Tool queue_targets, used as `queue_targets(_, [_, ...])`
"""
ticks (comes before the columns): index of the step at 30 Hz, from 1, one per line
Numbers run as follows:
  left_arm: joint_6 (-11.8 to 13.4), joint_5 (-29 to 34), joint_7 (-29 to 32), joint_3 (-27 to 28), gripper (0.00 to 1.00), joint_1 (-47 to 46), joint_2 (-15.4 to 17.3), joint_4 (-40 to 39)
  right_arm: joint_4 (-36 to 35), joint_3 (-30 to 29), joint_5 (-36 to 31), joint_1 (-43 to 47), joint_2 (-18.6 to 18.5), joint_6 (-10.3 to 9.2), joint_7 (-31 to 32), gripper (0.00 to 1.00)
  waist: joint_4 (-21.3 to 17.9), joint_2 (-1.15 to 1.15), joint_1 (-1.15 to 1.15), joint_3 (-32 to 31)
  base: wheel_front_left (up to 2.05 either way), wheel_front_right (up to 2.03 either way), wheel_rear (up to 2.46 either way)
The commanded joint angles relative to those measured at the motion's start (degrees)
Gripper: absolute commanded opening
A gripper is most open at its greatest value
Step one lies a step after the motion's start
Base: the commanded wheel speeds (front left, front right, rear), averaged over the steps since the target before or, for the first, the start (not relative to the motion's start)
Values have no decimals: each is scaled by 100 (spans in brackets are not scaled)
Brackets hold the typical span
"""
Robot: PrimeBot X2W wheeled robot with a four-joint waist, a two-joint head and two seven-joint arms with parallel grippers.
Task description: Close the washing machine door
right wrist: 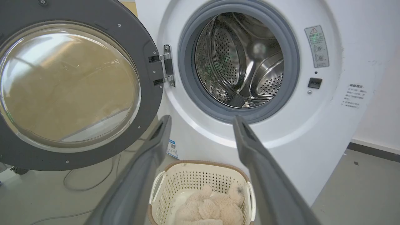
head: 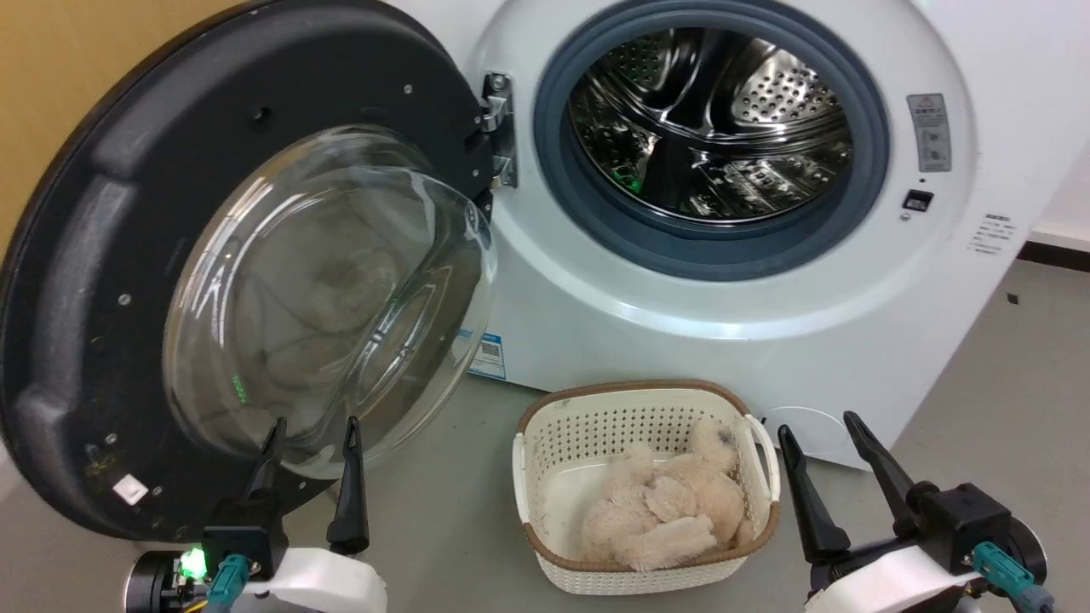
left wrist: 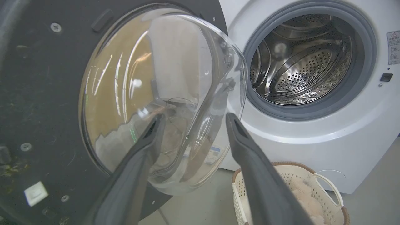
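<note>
Wall: an ochre wall [head: 51,85] stands at the far left, behind the door.
Door: the washing machine door [head: 102,281] is swung wide open to the left of the washer, with its black inner face turned toward the near side.
Window: the clear glass bowl [head: 324,298] bulges from the door's centre toward the near side.
Left hand: the left hand [head: 314,423] is at the near left with its two fingers spread and nothing between them. The tips point up at the lower edge of the glass bowl, close before it. Whether they touch it cannot be told.
Hinge: the metal hinge [head: 498,128] joins the door's right edge to the washer's front, just left of the opening.
Washer: the white washer [head: 596,315] stands to the right of the door.
Opening: the steel drum [head: 711,128] lies bare inside its grey rubber ring [head: 553,170], with nothing across it.
Basket: a cream basket [head: 545,443] sits on the floor below the opening, near the washer's foot, between the two hands. It lies right of the door's lower edge and apart from it.
Toy: a beige plush toy [head: 673,502] lies inside the basket.
Right hand: the right hand [head: 816,424] is at the near right, just right of the basket, fingers spread and holding nothing, well apart from the door.
Floor: bare grey floor [head: 443,511] shows between the door's lower rim and the basket, and more at the far right beside the washer.
</note>
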Motion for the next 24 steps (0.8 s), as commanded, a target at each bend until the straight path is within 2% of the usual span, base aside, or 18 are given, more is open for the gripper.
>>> queue_targets(1, [29, -47, -74, 14, 100, 87, 1, -15, 26, 28, 78, 20, 6, 20, -58, 100, 89, 0, 0, -8, 0, 0, 0])
queue_targets(24, [231, -182, -350, 90, 100, 251, 1, -218, 303, 484, 342, -274, -80, 27, -334, 100, 727, 0, 0, 108, 0, 0, 0])
